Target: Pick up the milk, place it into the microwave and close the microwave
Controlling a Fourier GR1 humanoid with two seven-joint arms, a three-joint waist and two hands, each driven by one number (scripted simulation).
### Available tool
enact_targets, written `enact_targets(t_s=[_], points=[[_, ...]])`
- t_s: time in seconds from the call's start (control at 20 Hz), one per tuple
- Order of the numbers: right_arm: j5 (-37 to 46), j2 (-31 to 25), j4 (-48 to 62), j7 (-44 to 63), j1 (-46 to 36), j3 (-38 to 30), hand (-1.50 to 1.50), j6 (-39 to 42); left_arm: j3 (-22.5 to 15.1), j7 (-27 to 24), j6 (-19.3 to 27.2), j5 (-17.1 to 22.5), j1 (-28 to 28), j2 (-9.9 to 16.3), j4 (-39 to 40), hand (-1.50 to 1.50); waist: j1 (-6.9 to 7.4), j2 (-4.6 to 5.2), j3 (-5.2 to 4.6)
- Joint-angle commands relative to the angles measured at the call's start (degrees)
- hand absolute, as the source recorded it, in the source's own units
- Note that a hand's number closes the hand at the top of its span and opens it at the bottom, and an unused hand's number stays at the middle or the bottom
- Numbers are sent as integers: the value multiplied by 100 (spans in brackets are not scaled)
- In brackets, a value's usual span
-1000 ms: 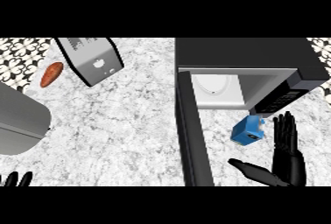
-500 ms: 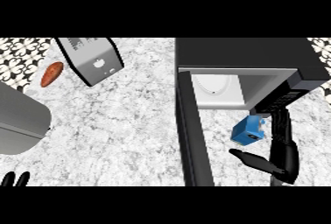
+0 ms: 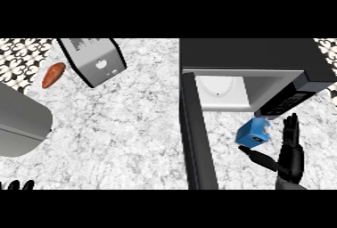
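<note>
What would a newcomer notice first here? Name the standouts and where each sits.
The bright blue milk carton stands out at right, on the counter just in front of the open microwave, whose door swings toward the viewer. The right hand is open beside the carton, thumb reaching under it. At upper left, a toaster lies beside a reddish sweet potato.

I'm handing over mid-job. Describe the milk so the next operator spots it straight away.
Find the dark microwave at the counter's right, its door swung open toward the robot. Just in front of its open cavity, right of the door, stands the milk, a small blue carton. The right hand is beside it, fingers straight. It is the only blue thing on the counter.
</note>
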Motion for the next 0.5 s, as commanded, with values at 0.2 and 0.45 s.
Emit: enact_targets(t_s=[0.2, 0.45], points=[[-369, -360, 1145, -441, -621, -94, -150, 1477, -30, 218, 138, -86, -361, -75, 37, -150, -22, 10, 4], [-342, -330, 1186, -823, -492, 431, -150, 2892, -224, 306, 160, -109, 73, -84, -299, -150, 10, -6, 6]])
